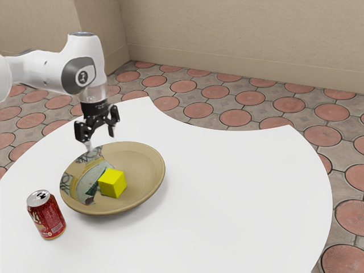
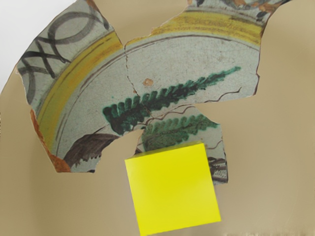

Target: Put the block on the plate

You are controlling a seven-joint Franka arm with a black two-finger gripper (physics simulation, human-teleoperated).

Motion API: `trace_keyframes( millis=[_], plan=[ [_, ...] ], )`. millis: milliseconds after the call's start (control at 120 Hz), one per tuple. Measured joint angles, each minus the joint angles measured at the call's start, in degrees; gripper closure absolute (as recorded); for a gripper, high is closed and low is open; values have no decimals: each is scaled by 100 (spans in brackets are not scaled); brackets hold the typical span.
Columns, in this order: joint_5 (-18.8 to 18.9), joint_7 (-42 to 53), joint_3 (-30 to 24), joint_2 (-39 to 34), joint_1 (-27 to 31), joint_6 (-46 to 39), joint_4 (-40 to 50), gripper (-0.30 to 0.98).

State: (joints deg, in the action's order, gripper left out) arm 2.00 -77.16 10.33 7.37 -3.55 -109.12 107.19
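"Exterior view: black two-finger gripper (image 1: 100, 140), released, with a gap between its tips and nothing in it, raised above the plate's edge."

"And the yellow cube (image 1: 112, 182)?"

"Resting flat inside the tan decorated plate (image 1: 145, 170), apart from the gripper. Near the plate: red soda can (image 1: 46, 215), upright on the white table (image 1: 227, 187)."

"Wrist view: same cube, partly over the painted shard motif (image 2: 172, 93) with its green fronds, partly over plain tan. Likely step, then?"

"Withdrawal, to judge by the seated cube. Best done straight upward first, with the gripper left wide, and sideways only once high above the rim. Main hazard: a low sideways sweep, liable to nudge the cube or catch the plate. No regrasp or recentring needed; just check for a steady rest."
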Motion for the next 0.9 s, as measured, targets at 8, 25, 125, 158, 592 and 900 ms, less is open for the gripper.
trace_keyframes(
  millis=[8,25,125,158,592,900],
  plan=[
    [10,63,1,-6,1,7,-4,0],
    [29,195,3,-15,4,22,-19,0],
    [102,1123,25,-95,28,84,-124,0],
    [120,1456,27,-144,34,99,-138,0],
    [406,5192,51,-644,12,438,-641,0],
    [436,6810,234,-648,-165,1018,-1444,0]
  ],
)
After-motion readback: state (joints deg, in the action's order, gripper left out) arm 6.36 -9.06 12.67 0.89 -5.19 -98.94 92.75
